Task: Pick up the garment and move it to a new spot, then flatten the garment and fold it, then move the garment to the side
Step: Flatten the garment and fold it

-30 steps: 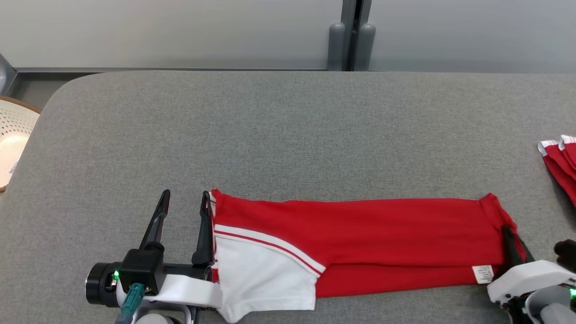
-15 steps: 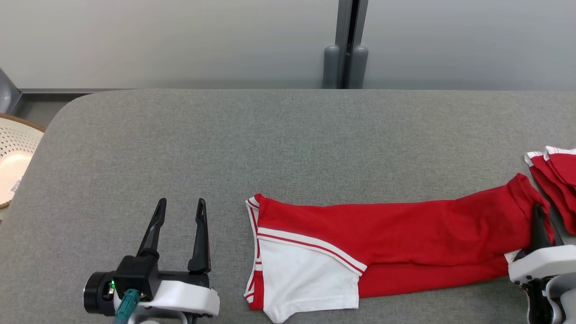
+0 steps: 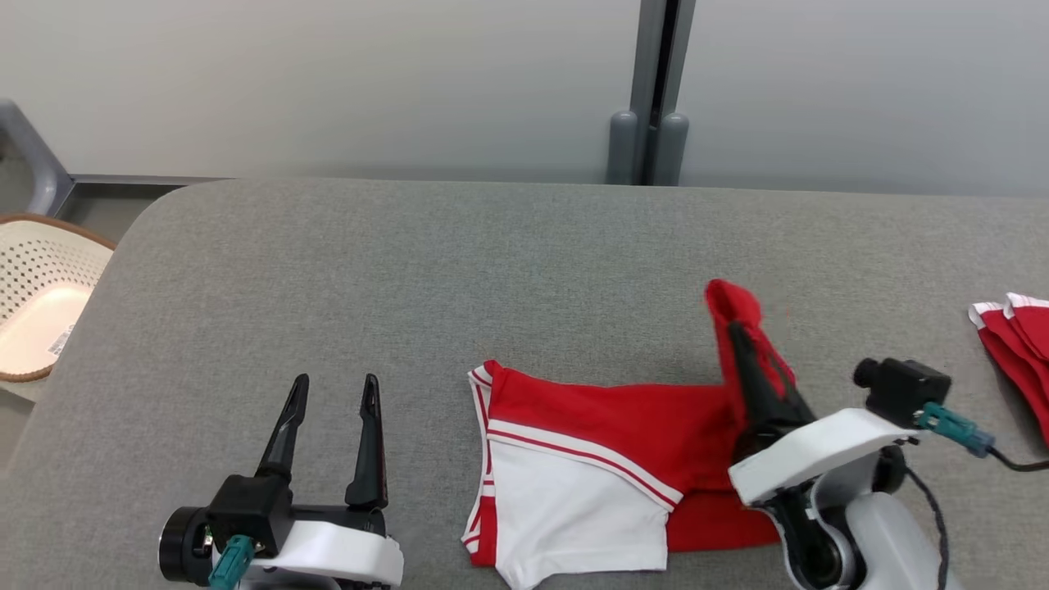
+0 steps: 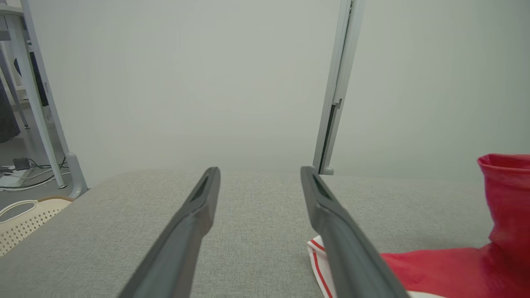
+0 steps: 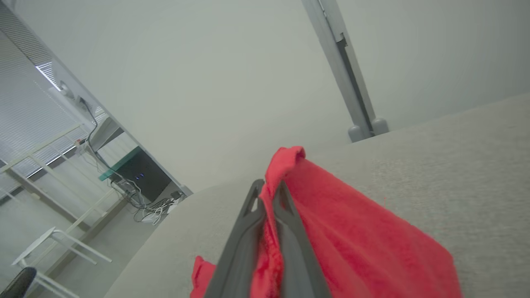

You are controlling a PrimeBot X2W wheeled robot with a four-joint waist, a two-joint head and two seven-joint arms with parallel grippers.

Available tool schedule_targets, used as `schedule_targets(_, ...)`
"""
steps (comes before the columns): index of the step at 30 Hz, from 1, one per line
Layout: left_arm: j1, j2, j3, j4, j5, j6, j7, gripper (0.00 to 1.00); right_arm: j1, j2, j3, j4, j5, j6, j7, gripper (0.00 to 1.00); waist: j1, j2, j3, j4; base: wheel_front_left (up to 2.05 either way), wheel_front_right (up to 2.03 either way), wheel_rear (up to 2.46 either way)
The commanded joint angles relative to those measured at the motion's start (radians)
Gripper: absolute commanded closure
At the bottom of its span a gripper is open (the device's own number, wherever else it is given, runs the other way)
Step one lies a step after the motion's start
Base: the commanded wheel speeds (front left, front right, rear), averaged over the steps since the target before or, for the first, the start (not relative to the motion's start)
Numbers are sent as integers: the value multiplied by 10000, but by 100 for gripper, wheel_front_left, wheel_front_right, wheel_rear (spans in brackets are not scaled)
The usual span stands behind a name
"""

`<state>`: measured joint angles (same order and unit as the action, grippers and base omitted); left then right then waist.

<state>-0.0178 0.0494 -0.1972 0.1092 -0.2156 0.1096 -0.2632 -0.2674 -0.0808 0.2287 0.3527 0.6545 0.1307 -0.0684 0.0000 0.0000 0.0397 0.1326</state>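
Observation:
A red garment [image 3: 623,418] with a white panel and white stripes lies on the grey table [image 3: 459,270], near its front edge. My right gripper [image 3: 736,332] is shut on the garment's right end and holds that end raised and carried leftward over the rest. In the right wrist view the red cloth [image 5: 343,240] is pinched between the two fingers [image 5: 244,231]. My left gripper [image 3: 334,387] stands open to the left of the garment, apart from it, with nothing between its fingers. The left wrist view shows the garment [image 4: 455,265] at the lower right.
Another red and white folded garment [image 3: 1016,344] lies at the table's right edge. A pale perforated basket [image 3: 37,295] stands off the table's left end. A grey post [image 3: 651,123] rises behind the table against the wall.
My right gripper has lifted the garment's right end and carried it to the left, doubling the cloth over. The left gripper has stayed open. The camera has shifted.

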Motion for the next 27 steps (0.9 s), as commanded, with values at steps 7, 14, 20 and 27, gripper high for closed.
schedule_targets(7,62,32,-254,42,-171,33,-11,0,105,286,1656,-146,-59,-1,78,100,0,0,171,741,0,0,0)
schedule_targets(14,-109,32,-424,57,-219,89,-11,0,-316,288,3040,1219,845,-1,-845,100,0,0,426,1501,0,0,0)
schedule_targets(20,-122,34,-719,104,-387,212,-13,0,-826,291,3891,2811,1716,-1,-1615,95,0,0,705,2076,0,0,0)
schedule_targets(27,-121,33,-789,141,-434,288,-11,0,-1086,281,5081,2829,3200,-1,-1887,0,0,0,779,2189,0,0,0)
